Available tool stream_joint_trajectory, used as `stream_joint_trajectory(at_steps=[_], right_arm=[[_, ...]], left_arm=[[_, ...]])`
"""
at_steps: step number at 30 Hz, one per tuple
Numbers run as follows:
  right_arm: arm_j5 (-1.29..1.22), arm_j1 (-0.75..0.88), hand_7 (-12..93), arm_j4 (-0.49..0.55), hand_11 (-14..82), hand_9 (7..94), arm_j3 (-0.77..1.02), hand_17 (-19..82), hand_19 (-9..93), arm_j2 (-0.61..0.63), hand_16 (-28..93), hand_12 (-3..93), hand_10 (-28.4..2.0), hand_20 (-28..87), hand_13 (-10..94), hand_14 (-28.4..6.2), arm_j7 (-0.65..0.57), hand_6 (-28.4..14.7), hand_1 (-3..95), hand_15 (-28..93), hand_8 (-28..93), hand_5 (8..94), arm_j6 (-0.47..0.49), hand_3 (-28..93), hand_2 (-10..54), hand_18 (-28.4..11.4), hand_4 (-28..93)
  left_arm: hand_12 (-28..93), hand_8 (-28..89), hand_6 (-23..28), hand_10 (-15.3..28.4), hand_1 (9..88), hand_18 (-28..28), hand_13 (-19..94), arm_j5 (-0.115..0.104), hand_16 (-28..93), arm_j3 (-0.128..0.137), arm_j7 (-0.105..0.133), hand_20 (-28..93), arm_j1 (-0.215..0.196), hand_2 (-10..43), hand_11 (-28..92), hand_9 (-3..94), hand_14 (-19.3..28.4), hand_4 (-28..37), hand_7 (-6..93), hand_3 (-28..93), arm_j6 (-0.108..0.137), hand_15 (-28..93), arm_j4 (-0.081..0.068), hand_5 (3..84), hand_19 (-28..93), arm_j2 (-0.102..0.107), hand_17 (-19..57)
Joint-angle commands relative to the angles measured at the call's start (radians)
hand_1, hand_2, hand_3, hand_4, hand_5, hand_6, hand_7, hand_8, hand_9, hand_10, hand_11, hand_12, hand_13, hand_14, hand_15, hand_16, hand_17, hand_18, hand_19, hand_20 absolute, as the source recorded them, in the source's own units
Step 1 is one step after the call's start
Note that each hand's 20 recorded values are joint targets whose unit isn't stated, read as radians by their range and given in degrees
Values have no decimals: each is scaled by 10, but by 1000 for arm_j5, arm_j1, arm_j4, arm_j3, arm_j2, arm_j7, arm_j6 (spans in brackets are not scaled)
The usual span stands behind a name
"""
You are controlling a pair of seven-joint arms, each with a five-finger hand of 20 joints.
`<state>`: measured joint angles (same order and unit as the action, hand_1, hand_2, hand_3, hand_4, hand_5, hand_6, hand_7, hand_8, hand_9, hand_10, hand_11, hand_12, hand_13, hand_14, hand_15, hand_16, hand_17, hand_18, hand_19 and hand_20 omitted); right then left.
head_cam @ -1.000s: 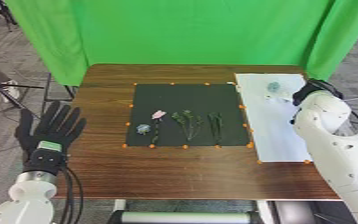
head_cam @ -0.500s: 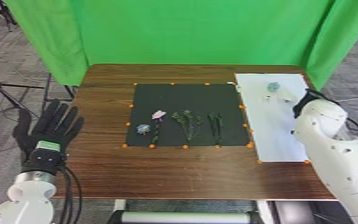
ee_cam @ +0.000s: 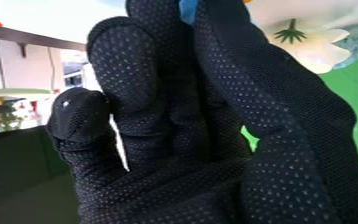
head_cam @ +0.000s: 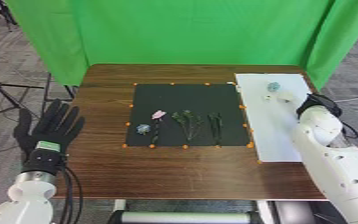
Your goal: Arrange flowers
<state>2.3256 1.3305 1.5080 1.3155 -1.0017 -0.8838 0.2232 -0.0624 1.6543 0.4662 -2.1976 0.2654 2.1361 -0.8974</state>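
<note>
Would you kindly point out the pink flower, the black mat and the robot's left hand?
Pink flower [head_cam: 159, 114]: head view, on its bloom.
Black mat [head_cam: 189, 95]: head view, on its bare upper part.
Left hand [head_cam: 49, 135]: head view, on its palm.

Pink flower [head_cam: 158, 114], green sprigs [head_cam: 190, 121] on mat [head_cam: 184, 97], white flower [head_cam: 286, 96] on sheet [head_cam: 278, 137]

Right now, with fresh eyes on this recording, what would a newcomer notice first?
Probably the bright green curtain hanging beyond the table. Next, the black mat mid-table, with a pink flower, a small blue one and green sprigs in a row across it. Then the black-gloved left hand, fingers spread at the table's left side, and the right hand by the white sheet.
</note>
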Motion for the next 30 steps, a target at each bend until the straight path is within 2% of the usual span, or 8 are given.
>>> stream_joint_trajectory(at_steps=[1,8,14,16,21,25,27,30], right_arm=[[109,71,361,172,108,832,-27,445,932,8,355,392,-114,381,740,-79,40,-32,586,538,87,723,-61,733,-94,-217,-282],[115,87,362,379,102,827,-123,444,932,-19,368,393,-112,387,736,-78,221,-31,578,533,97,721,-205,749,-95,-217,-282],[112,-7,373,321,101,826,-291,430,932,-121,376,390,-105,386,734,-75,428,-29,576,535,90,716,-299,749,-95,-211,-282],[100,-44,379,283,102,825,-348,428,932,-153,378,392,-103,386,734,-74,455,-27,576,539,83,715,-290,748,-95,-210,-283],[120,-105,385,228,99,825,-432,420,932,-210,381,388,-100,379,734,-73,457,-26,575,541,70,715,-142,747,-95,-209,-283],[168,-127,388,188,94,824,-467,419,932,-242,384,383,-101,373,732,-72,421,-25,579,537,68,714,-107,740,-95,-212,-283],[188,-152,385,160,94,824,-491,420,932,-260,384,382,-101,370,733,-71,374,-25,588,534,65,716,-85,730,-95,-214,-283],[194,-163,385,139,93,824,-493,422,932,-288,384,381,-99,370,733,-70,337,-23,596,532,70,715,-51,719,-95,-217,-283]], left_arm=[[91,-106,72,138,246,142,267,23,-101,8,-13,80,-13,137,233,364,156,-283,153,716,-46,413,-5,372,385,-2,-56],[91,-105,71,138,246,142,268,32,-101,-3,-19,80,-5,136,227,364,155,-283,148,717,-51,406,-10,371,383,-6,-56],[92,-104,70,137,247,141,267,37,-99,-33,-30,79,27,135,226,363,155,-283,147,716,-60,403,-23,370,382,-5,-56],[92,-104,70,137,246,142,266,32,-98,-53,-26,80,44,135,225,361,155,-283,147,716,-71,402,-32,370,382,-2,-56],[94,-103,69,136,234,141,265,45,-96,-75,-69,80,76,127,223,357,155,-283,145,717,-70,399,-39,366,379,-11,-56],[95,-101,65,135,233,139,258,79,-94,-76,-108,79,86,126,219,350,155,-283,145,717,-77,394,-45,366,371,-15,-58],[96,-101,65,137,232,139,254,76,-94,-74,-107,79,85,125,218,347,156,-283,143,716,-81,392,-48,365,368,-12,-60],[98,-99,66,141,232,139,251,74,-90,-80,-100,80,103,124,216,343,157,-283,138,716,-56,392,-54,363,364,-11,-61]])
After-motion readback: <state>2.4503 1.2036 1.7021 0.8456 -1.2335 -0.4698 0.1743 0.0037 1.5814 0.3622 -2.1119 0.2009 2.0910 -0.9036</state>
